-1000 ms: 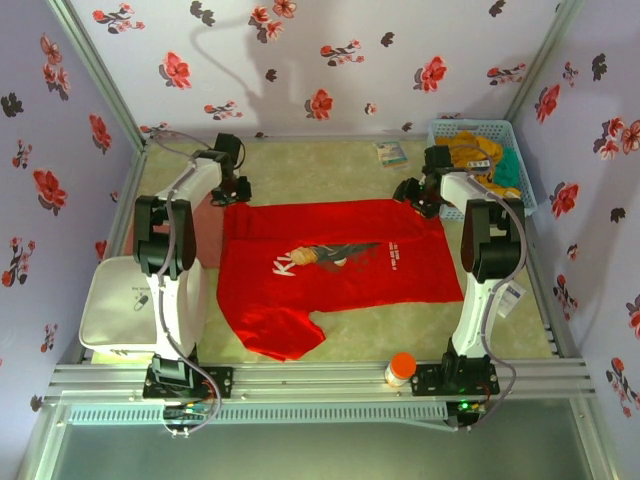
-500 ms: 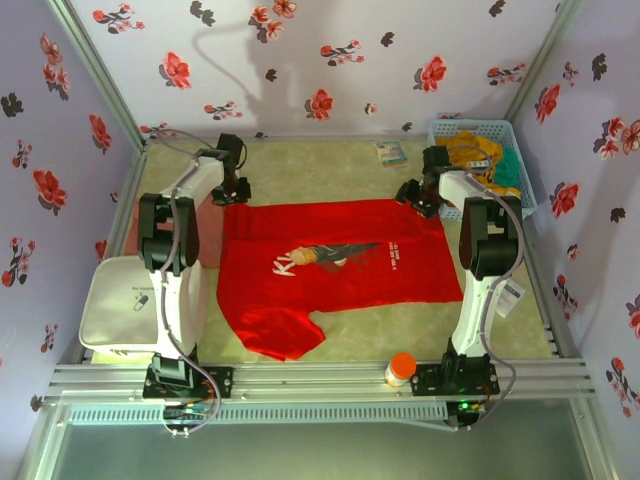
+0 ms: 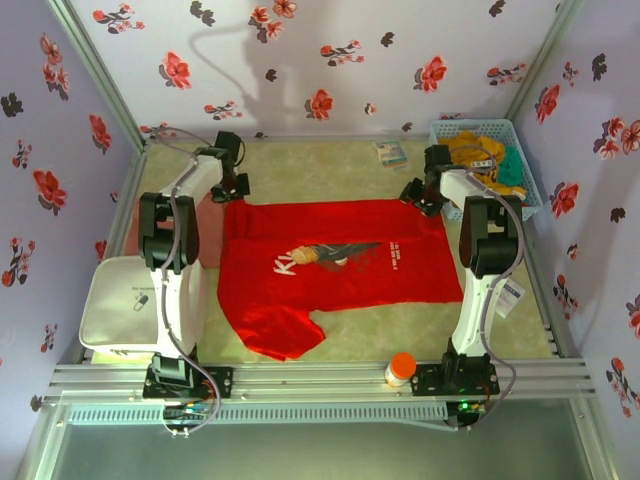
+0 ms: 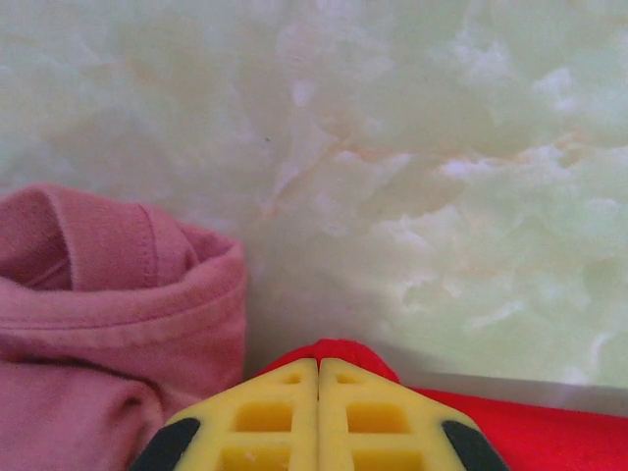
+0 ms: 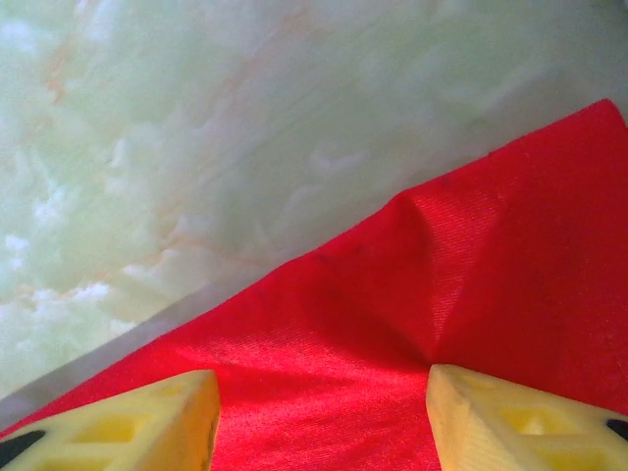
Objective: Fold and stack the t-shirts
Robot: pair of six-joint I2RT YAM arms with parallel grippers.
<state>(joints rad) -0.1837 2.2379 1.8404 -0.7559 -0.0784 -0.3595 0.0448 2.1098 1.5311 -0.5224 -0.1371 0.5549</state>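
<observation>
The left arm point(image 3: 180, 290) and right arm point(image 3: 480, 300) are cased in white with black joints; grey cables are looped alongside; fingers point(image 4: 257, 422) are moulded yellow.

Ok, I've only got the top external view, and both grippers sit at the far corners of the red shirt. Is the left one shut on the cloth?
Observer: Yes. On the left wrist camera the left gripper has its fingers pressed together, with a hump of the red t-shirt pinched at their tips.
Operator: And the right one?
Observer: Open. The right gripper has its fingers apart, one on either side of a raised crease near the shirt's edge.
Operator: Anything close to the left fingers?
Observer: The pink t-shirt lies bunched just beside them; none of it is between the fingers.
</observation>
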